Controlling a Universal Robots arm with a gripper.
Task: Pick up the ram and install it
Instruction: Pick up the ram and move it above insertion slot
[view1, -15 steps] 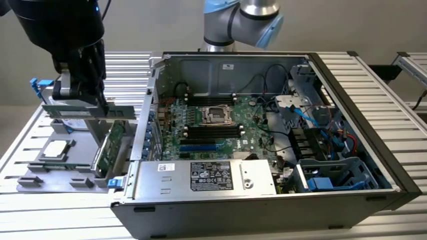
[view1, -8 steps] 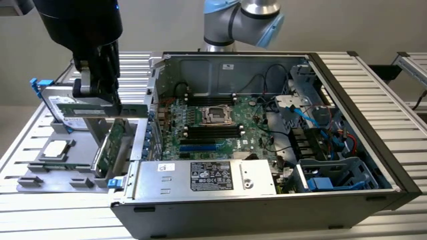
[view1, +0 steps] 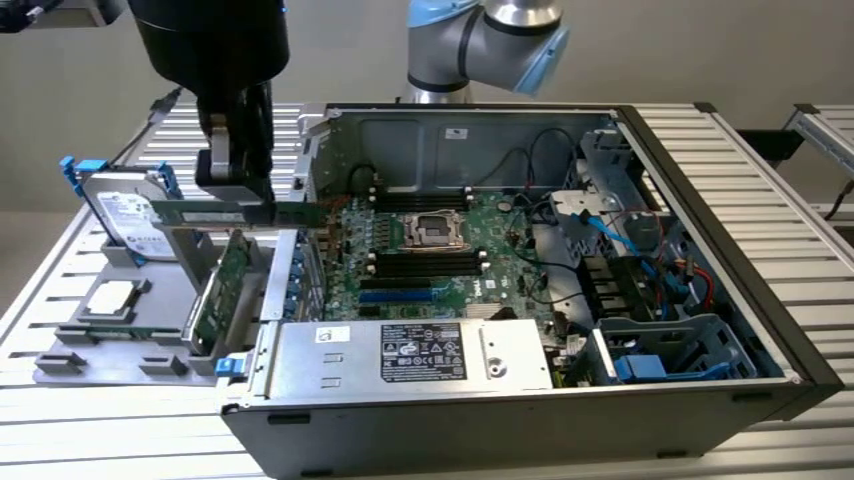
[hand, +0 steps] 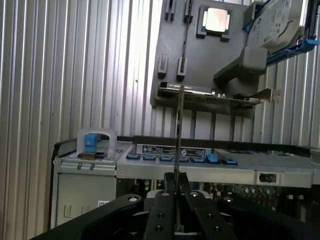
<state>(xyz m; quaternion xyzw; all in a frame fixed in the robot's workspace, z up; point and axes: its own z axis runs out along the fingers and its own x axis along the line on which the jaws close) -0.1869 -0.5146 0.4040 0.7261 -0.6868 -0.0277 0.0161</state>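
Gripper (view1: 248, 198) pinched on ram (view1: 187, 213) at mid-length. Stick hangs level between fingers, above tray (view1: 80, 352), beside case (view1: 534, 425). Likely light, stiff, thin, fragile. Best gripped on flat faces, off contacts.

Ribbed bare-metal counter (view1: 80, 440) with a dull sheen. The computer case (view1: 467, 440) is matt black outside, grey sheet metal inside. Matt black claw (view1: 247, 203); green circuit-board ram (view1: 187, 212).
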